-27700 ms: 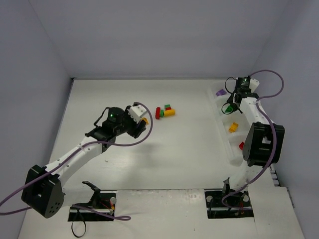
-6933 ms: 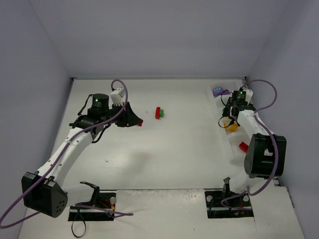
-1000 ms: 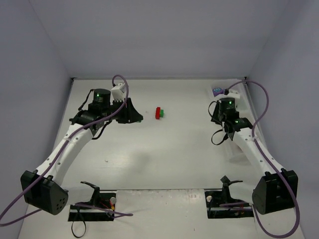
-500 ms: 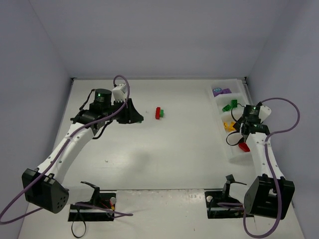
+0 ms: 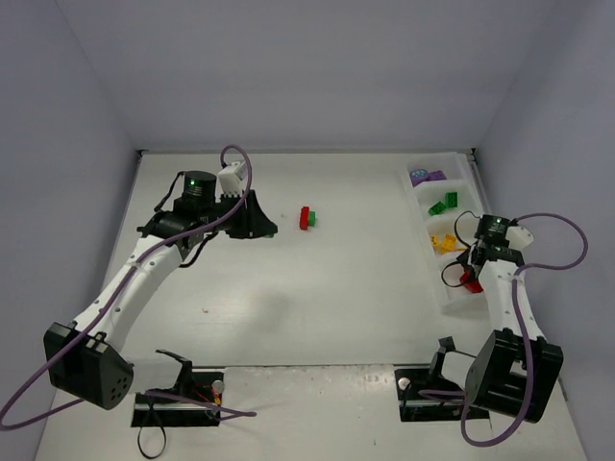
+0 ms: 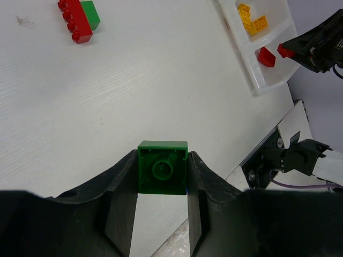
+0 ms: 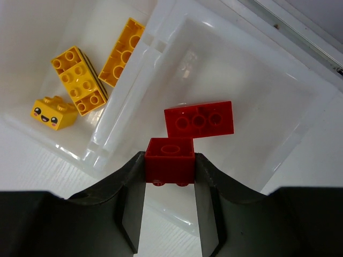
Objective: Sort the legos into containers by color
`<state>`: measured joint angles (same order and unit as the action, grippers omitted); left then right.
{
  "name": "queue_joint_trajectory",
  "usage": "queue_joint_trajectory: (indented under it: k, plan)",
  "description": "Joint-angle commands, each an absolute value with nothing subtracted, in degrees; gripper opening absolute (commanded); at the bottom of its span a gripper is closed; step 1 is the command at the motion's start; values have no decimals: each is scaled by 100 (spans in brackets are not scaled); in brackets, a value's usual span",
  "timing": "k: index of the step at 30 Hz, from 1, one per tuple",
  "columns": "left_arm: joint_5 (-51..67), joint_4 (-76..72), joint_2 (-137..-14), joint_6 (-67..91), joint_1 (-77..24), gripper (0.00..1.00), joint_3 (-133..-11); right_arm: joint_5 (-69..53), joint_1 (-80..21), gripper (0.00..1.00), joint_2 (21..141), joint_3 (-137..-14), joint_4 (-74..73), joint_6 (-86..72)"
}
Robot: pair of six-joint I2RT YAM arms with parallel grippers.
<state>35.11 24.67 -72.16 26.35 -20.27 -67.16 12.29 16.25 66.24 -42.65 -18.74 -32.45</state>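
Gripping flat sides suits such light, rigid, probably slick plastic: your right tool (image 7: 170,161) clamps a red brick (image 7: 170,152), your left tool (image 6: 162,165) a green brick (image 6: 162,174).

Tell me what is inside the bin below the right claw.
One red brick lies flat in that bin. The right claw holds a second red brick above it; the floor beneath that brick and the fingers is hidden.
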Motion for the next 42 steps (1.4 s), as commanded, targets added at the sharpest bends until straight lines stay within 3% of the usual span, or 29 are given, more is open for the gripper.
queue_joint_trajectory:
  k: [1,3,6,11,15,26,31,42]
  plan:
    - [3674,2153,-7198,2531,-2021,0,-6996,1363,1775,27,6723,-4263,-1854,-3542]
    - [3683,2136,-7198,2540,-2021,0,-6987,1275,1793,44,6732,-4315,-1854,-3516]
    - [3691,2101,-7207,2558,-2021,0,-6979,1100,1793,58,6706,-4438,-1837,-3340]
    - [3700,2066,-7277,2628,-2021,0,-6996,897,1705,68,6443,-4491,-1767,-3094]
    - [3674,1995,-7330,2751,-2021,0,-7005,380,1451,68,6171,-4579,-1477,-2674]
    - [3463,1213,-7576,3857,-2074,0,-7066,-1554,-1525,68,5880,-5238,630,-1469]
    - [3726,1133,-7743,4052,-2109,0,-7224,-2381,-2486,80,6415,-5721,1098,-766]
    - [4104,1476,-7770,3911,-2145,0,-7488,-3471,-3427,77,7672,-6934,958,369]
